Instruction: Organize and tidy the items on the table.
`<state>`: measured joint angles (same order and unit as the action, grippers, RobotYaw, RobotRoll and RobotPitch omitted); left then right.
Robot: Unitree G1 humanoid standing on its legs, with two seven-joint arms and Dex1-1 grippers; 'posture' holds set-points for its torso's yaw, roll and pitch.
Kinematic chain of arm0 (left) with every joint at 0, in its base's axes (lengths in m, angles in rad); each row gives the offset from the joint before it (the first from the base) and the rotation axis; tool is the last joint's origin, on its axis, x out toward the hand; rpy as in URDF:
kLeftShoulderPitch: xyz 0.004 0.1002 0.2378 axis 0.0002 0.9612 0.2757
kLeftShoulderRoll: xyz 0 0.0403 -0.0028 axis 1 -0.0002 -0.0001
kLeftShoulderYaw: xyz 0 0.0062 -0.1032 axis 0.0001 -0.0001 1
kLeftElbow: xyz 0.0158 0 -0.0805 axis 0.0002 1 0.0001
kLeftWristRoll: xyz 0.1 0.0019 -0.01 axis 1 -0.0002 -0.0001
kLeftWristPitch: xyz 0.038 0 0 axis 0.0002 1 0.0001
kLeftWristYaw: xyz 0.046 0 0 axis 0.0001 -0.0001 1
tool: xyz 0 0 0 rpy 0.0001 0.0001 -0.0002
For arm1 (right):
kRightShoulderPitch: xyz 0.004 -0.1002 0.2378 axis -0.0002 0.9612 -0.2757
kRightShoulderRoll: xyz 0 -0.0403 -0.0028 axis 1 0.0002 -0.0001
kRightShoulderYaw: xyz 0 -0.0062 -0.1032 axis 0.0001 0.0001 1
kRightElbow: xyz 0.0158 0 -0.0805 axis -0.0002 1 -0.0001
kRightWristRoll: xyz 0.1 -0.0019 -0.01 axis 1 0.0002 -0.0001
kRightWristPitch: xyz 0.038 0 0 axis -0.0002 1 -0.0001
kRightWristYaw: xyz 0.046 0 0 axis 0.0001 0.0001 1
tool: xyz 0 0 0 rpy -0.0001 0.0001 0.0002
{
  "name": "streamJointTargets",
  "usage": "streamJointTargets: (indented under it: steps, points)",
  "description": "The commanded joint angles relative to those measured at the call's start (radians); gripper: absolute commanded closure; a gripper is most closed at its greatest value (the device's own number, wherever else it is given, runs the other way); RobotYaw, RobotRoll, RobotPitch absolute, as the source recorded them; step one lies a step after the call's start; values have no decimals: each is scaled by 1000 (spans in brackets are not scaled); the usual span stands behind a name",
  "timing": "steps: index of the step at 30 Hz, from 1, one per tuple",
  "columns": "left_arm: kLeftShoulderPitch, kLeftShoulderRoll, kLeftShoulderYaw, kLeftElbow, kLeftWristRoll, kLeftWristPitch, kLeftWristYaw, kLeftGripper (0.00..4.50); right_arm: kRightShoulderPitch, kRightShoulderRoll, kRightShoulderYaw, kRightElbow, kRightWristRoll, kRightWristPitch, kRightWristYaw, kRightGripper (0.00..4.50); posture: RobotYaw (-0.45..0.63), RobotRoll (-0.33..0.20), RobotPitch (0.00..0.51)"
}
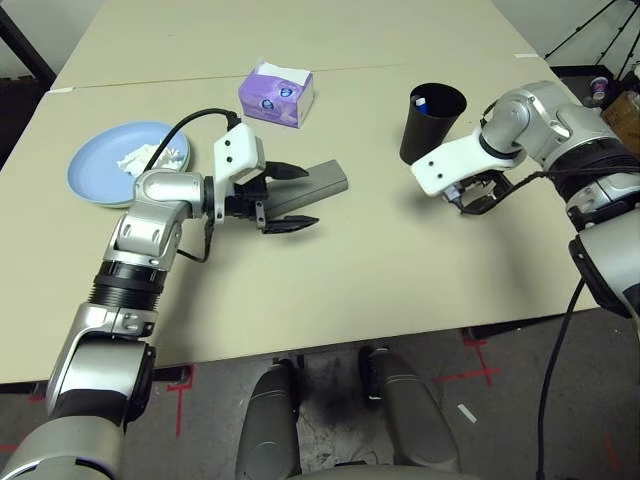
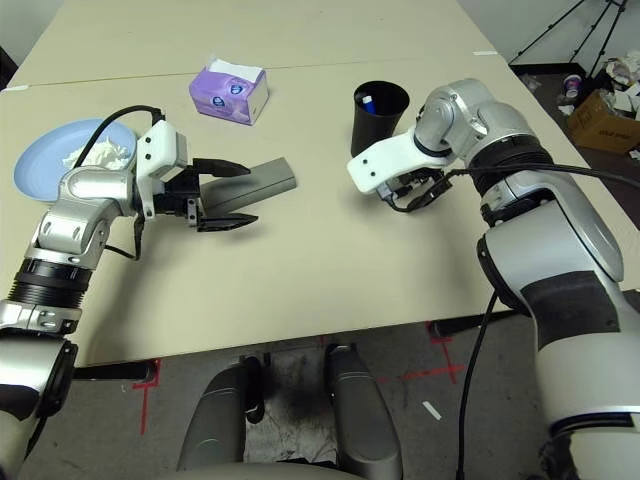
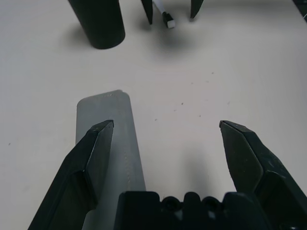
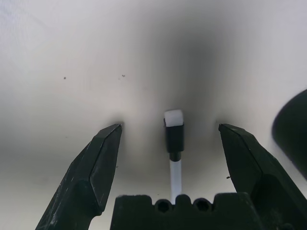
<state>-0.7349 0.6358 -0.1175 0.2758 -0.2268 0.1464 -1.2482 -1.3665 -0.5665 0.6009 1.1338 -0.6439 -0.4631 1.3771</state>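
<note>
Both grippers gape: right gripper (image 4: 168,129) straddles a pen (image 4: 174,139), cup (image 1: 432,122) at its 11 o'clock; left gripper (image 1: 290,198) flanks the case (image 1: 318,186).

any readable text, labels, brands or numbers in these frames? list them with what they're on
No text can be read here.
Purple tissue box: a round blue and white print on its front, too small and blurred to read.
Black cup, grey glasses case, blue plate, marker pen: no lettering visible.
Red tape crosses on the floor: marks, not text.

A purple tissue box (image 1: 277,95) sits behind; a cardboard box (image 2: 603,118) rests on the floor.
</note>
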Motion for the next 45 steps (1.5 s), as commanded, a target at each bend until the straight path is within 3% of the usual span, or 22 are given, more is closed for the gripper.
streamJointTargets:
  steps: [1, 13, 16, 24, 30, 33, 37, 45]
  points:
    - [5, 4, -9, -20, 14, 4, 5, 0, -14, 4, 12, 14, -12, -13, -8, 35, -45, 0, 218]
    - [5, 0, -7, -27, 5, 3, 7, 0, -8, 6, 29, 35, -31, -30, -32, 35, -43, 0, 218]
    - [5, 0, -7, -28, 5, 3, 7, 0, -6, 7, 28, 37, -31, -31, -27, 971, -43, 0, 217]
    - [3, 1, -7, -31, 6, 3, 6, 0, -13, 9, 19, 34, -20, -32, -4, 4032, -45, 0, 215]
    - [3, 1, -9, -33, 3, 4, 0, 0, -31, 9, -28, 19, 46, -14, 76, 4081, -51, 0, 211]
    - [6, 3, -11, -39, -5, 12, -12, 0, -46, 10, -92, -29, 196, 78, 218, 4081, -53, 0, 209]
    - [9, 5, -12, -44, -7, 21, -23, 0, -58, -9, -115, -124, 411, 255, 237, 4081, -57, 0, 205]
    - [19, 5, -8, -49, -13, 23, -36, 0, -17, 33, -435, -289, 700, 645, 134, 4081, -63, 0, 195]
